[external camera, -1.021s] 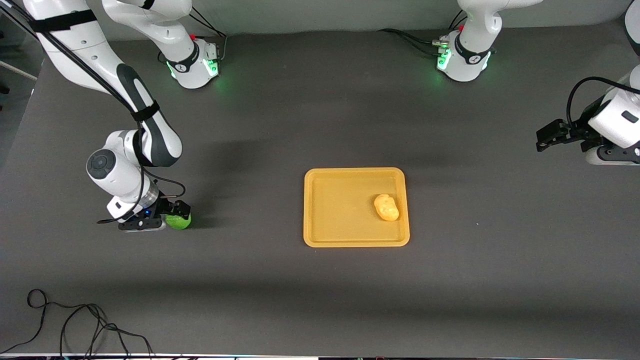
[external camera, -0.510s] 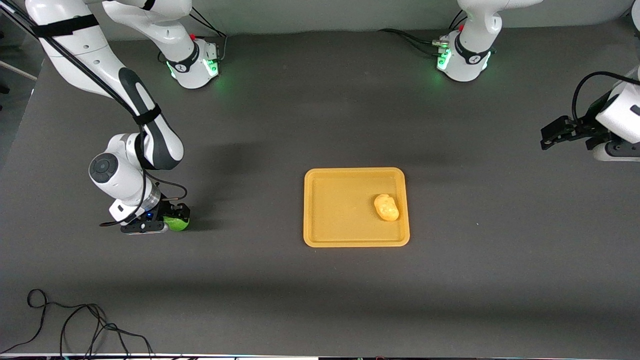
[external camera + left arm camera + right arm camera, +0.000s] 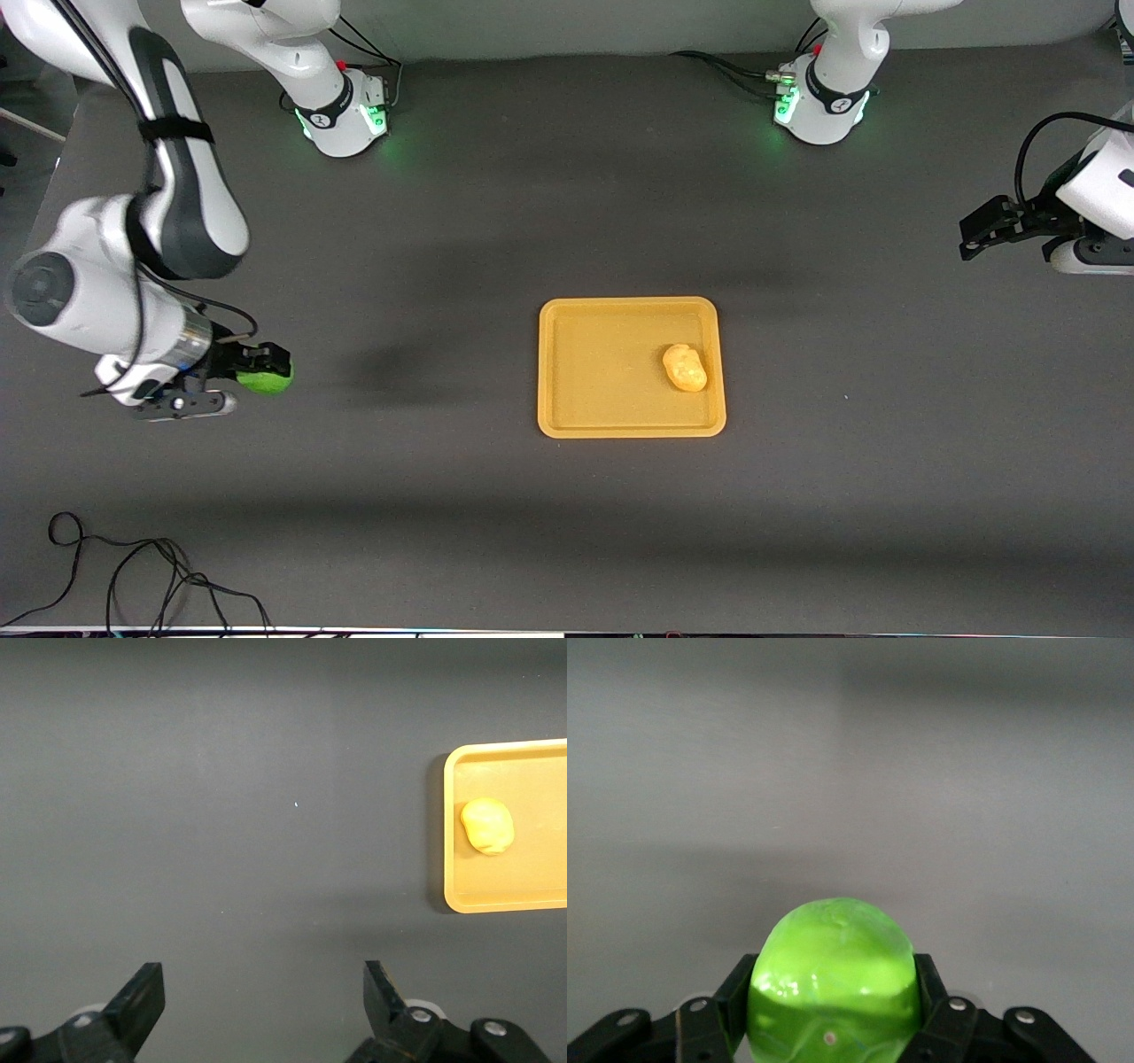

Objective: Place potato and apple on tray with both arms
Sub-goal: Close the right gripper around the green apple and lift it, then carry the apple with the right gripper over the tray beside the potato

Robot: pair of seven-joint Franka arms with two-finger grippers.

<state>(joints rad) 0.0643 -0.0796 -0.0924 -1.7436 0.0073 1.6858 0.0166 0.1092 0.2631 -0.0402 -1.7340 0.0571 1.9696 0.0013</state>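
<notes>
The right gripper (image 3: 266, 368) is clamped on the apple (image 3: 264, 379), its 2 fingers (image 3: 735, 997) pressed against the green ball's sides; it holds the apple in the air over bare table at the right arm's end. The left gripper (image 3: 979, 232) hangs with its jaws spread wide and nothing between them, over the table's edge at the left arm's end, waiting.

Against the frame 1 second ago, the apple has left the tabletop: then the right gripper stood low around it on the surface, now the arm has risen and drawn toward its own end of the table, carrying the ball. The left gripper has shifted only slightly.

The potato (image 3: 685, 367) lies in the tray (image 3: 567, 372), close to the rim toward the left arm's end. The rest of the tray floor is bare. Open dark table lies between the apple and the tray.
</notes>
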